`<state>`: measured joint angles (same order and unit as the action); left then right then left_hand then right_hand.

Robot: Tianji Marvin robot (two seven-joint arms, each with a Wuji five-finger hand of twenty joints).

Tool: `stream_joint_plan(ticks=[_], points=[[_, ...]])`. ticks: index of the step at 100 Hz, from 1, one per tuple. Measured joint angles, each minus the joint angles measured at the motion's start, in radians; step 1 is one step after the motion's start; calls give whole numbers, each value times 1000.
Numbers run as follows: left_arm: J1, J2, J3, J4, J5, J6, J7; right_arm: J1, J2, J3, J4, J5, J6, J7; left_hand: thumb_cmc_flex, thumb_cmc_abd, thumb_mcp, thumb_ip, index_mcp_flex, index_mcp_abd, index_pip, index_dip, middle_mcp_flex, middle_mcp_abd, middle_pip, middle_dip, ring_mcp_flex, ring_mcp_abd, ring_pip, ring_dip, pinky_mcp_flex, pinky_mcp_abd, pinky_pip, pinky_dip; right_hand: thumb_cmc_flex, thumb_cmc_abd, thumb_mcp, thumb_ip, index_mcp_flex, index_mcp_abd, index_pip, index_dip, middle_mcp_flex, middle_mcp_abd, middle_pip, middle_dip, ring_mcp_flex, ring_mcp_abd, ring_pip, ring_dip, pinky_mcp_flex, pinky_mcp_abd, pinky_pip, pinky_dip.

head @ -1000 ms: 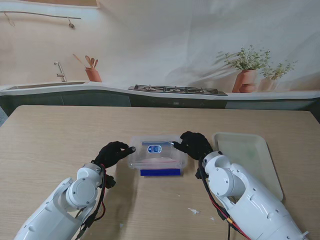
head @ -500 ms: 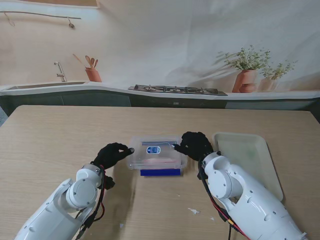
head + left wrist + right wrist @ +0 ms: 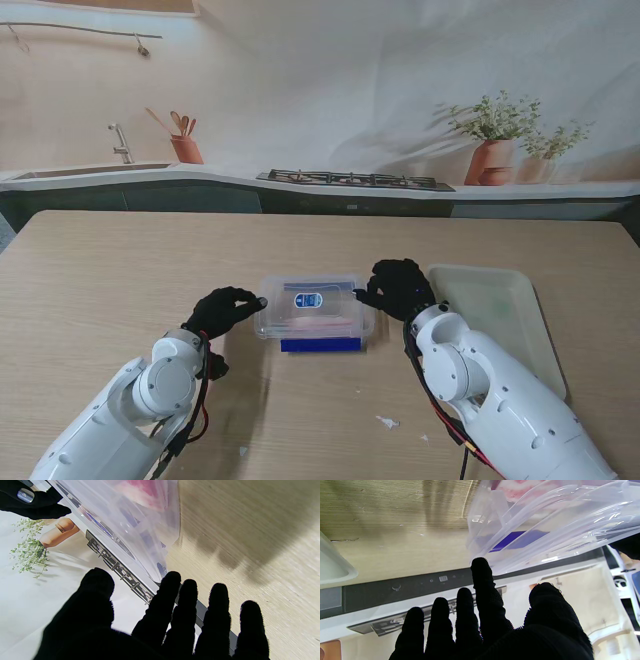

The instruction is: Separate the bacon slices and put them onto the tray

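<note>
While both arms flank it, table (image 3: 120, 270) is largest: one wood-grain top, hard and flat, nothing to grip. One tray (image 3: 500, 310), pale and shallow with a raised rim, lies right of centre, just beside the right hand; looks stiff and light and shows nothing inside.

One clear plastic container (image 3: 315, 308) sits mid-table between the hands, blue label on the lid, blue band along the edge nearer to me. Judged light, thin-walled, somewhat flexible and slick; best held at opposite short sides or under the lid rim, not on the flat lid face. Lid looks closed in the stand view, though the right wrist view shows layered clear edges, so whether it is partly lifted I cannot tell.

Bacon slices (image 3: 147, 491) are inside the container, seen as pink through the plastic. Count not readable; looks like a stack, number unknown. Judged soft, limp, greasy, prone to sticking together and tearing; pinch one slice at an end or corner and peel slowly.

Left hand (image 3: 228, 308), one, black glove: fingers curled, fingertips at the container's left side, seemingly touching the wall; no firm hold visible. In its wrist view fingers (image 3: 190, 600) extend side by side.

Right hand (image 3: 398, 288), one, black glove: curled at the container's right far corner, index fingertip against the lid edge, nothing enclosed.
</note>
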<state>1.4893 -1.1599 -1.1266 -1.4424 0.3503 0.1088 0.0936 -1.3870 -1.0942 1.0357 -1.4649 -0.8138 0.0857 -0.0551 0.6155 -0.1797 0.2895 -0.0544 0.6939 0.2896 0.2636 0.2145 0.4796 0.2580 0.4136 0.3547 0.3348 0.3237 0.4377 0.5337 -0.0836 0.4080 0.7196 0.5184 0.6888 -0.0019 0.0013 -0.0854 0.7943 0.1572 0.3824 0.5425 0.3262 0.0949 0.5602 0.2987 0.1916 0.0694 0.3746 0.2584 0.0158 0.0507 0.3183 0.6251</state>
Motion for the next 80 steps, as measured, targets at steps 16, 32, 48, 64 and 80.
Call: stream_joint_plan(ticks=[16,32,48,64,80], points=[[0,0,-2,0,10,7,3,0,4,-2,1,9,-1,2,0,-1,0,0,-16,-1,26,11,-12,0,9,0,0,0,0,0,0,0,0,0,0,-25,-1,0,0,0,0,0,0,0,0,0,0,9,10,0,0,0,0,0],[0,0,-6,0,19,17,3,2,4,-5,2,8,-2,2,-1,-24,-3,0,-57,-1,58,36,-24,-1,18,12,0,0,0,11,0,0,-1,33,0,-25,-1,0,0,0,1,0,0,0,0,0,0,9,10,3,0,1,0,0],[0,0,-15,-3,27,23,4,7,4,-8,12,8,-19,-13,-20,-50,-25,0,-95,-1,99,62,-34,-1,38,38,0,0,10,25,0,0,13,55,0,-25,-1,0,1,1,12,8,0,0,0,0,0,9,10,4,0,1,1,0],[-2,-1,-25,-12,16,71,3,8,3,-6,16,11,-27,-15,-28,-63,-51,0,-124,15,142,97,-44,-1,64,76,0,4,41,60,0,0,64,68,12,-27,0,0,12,1,25,11,0,0,0,0,0,9,10,5,0,1,1,0],[-11,-4,-30,-14,-67,132,-8,3,2,3,12,20,-35,-14,-28,-84,-60,0,-137,34,150,107,-62,8,70,88,0,13,51,61,0,-1,78,77,24,-27,1,0,14,-2,34,21,1,0,0,0,0,9,10,6,1,11,1,0]])
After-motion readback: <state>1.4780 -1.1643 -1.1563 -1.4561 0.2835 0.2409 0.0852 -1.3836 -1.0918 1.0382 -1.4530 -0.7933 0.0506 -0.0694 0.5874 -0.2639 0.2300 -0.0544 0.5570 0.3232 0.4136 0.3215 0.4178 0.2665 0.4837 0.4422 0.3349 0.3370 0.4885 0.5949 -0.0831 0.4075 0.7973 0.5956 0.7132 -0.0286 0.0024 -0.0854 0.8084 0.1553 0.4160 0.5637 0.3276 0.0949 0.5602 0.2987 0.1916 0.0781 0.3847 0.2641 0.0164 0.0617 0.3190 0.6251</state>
